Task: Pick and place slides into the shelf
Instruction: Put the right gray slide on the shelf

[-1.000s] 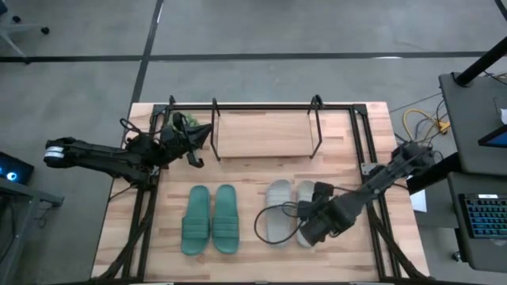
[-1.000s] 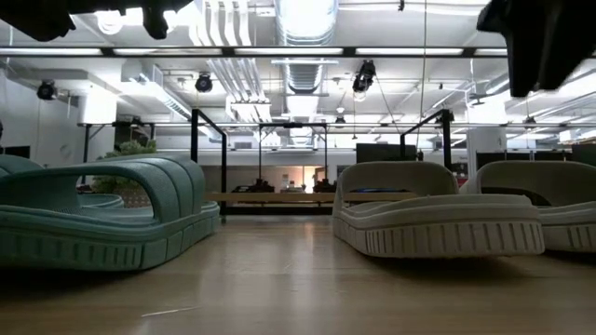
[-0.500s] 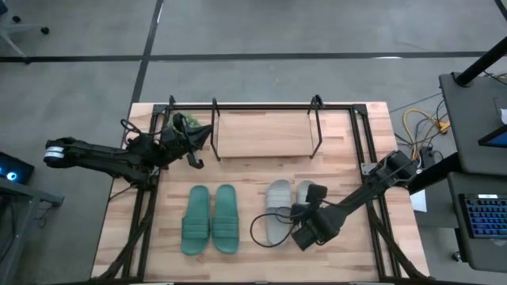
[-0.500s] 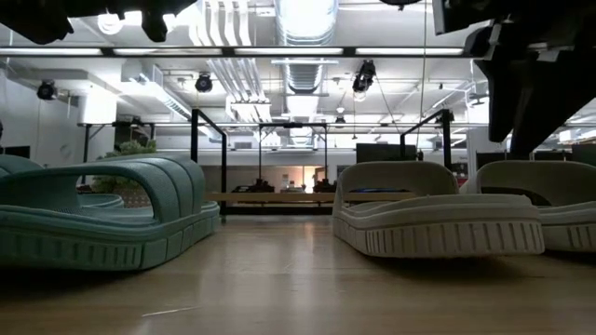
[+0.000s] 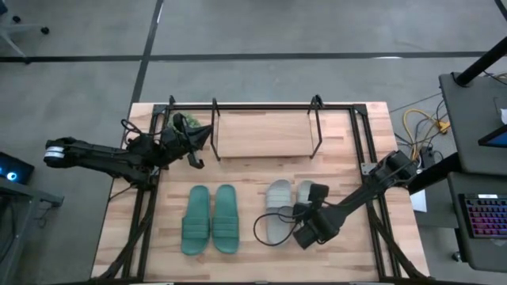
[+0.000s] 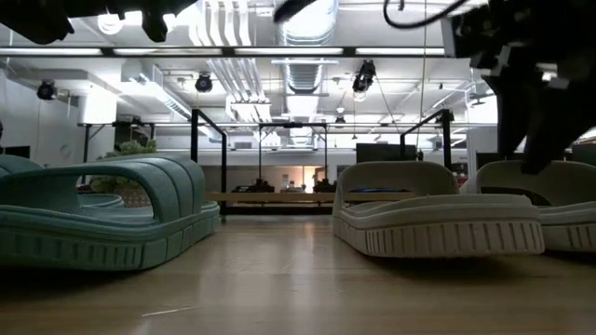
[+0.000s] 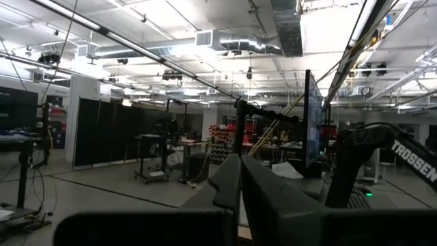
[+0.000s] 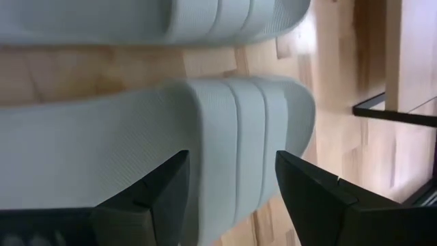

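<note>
Two pale grey slides lie side by side on their soles; the right one [image 5: 305, 188] [image 6: 559, 197] sits under my right gripper [image 5: 315, 194]. In the right wrist view that gripper [image 8: 232, 191] is open and points down, with a finger on either side of this slide's ribbed strap [image 8: 239, 130], apart from it. The left grey slide [image 5: 277, 214] [image 6: 438, 214] and the teal pair [image 5: 210, 220] [image 6: 102, 214] rest flat on the table. The shelf [image 5: 265, 138] stands at the far edge. My left gripper [image 5: 198, 146] [image 7: 240, 184] is shut beside the shelf's left end.
A small green potted plant [image 5: 182, 123] stands at the far left corner, just behind my left gripper. A black cable [image 5: 261, 229] loops out from the right wrist above the left grey slide. Bare wood [image 5: 238, 176] lies between the slides and the shelf.
My right gripper has come down over the right grey slide, drawing slightly toward the table's near edge, and now its fingers reach the height of the strap. The slides have stayed where they were.
</note>
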Available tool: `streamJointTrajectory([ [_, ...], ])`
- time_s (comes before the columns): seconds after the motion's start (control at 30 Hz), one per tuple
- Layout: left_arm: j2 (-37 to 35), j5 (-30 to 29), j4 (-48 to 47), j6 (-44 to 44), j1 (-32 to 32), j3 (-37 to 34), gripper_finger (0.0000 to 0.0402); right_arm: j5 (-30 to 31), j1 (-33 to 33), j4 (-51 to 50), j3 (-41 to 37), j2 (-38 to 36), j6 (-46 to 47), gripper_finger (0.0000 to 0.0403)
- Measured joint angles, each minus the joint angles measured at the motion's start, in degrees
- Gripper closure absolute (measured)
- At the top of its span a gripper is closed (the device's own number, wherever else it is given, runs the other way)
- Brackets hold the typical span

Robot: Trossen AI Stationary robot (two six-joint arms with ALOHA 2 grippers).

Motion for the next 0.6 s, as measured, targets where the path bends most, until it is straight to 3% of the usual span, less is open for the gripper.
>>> streamJointTrajectory([
  [0.3,-0.1,0.0,0.0,0.0,0.0,0.0,0.0402,0.3,0.0,4.6,-4.7,0.0,0.2,0.0193],
  [0.6,0.0,0.0,0.0,0.0,0.0,0.0,0.0402,2.4,0.0,4.1,-7.0,-0.1,7.6,0.0199],
])
